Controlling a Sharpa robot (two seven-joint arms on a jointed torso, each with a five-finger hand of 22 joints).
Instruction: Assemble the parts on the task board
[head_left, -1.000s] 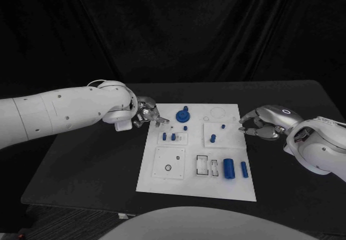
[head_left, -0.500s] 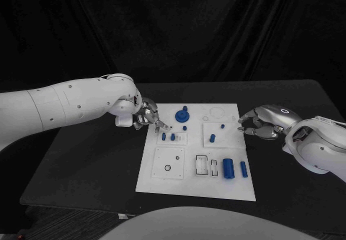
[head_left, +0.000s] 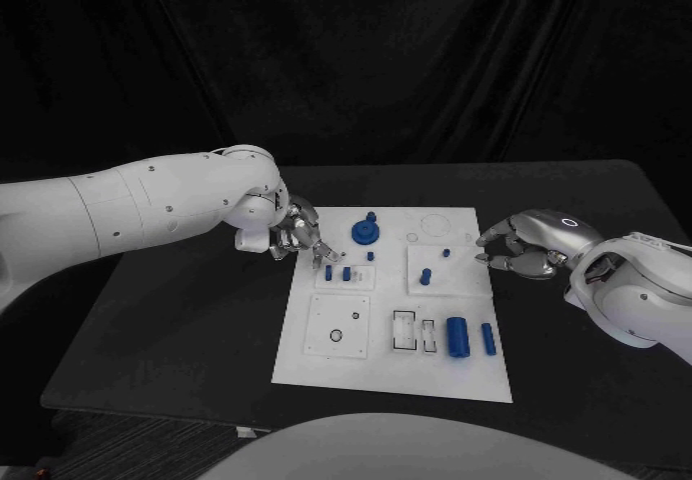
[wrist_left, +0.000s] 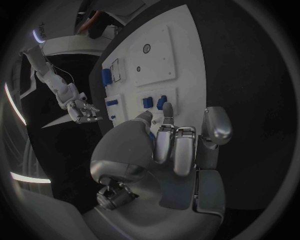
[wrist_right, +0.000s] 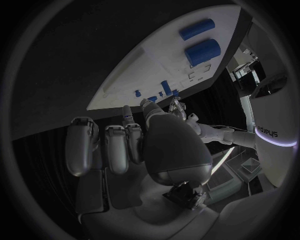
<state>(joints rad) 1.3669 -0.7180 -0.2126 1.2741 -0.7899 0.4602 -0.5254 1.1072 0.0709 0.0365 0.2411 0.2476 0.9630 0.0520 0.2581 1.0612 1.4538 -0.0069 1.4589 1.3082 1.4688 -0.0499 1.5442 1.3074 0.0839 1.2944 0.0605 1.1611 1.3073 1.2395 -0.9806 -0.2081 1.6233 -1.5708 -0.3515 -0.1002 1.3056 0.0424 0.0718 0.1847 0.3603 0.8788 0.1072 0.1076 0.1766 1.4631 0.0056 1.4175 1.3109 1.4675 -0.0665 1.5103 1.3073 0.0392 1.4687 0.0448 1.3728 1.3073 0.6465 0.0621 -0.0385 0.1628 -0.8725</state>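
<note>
- The white board (head_left: 392, 345) lies flat in the middle of the black table (head_left: 173, 330), with small blue parts spread over it.
- A round blue part with a knob (head_left: 366, 231) stands near the board's far edge; two short blue pegs (head_left: 338, 272) stand side by side just nearer than it.
- A fat blue cylinder (head_left: 457, 337) and a thinner blue bar (head_left: 489, 339) lie side by side near the board's right edge.
- The left hand (head_left: 293, 238) is at the board's far left corner, fingers curled inward; whether anything is pinched in them I cannot tell. From its wrist camera the fingers (wrist_left: 177, 147) fold over the palm, close to the two pegs (wrist_left: 154, 102).
- The right hand (head_left: 521, 250) hovers beside the board's right edge above the table, fingers bent in, with nothing seen in them.
</note>
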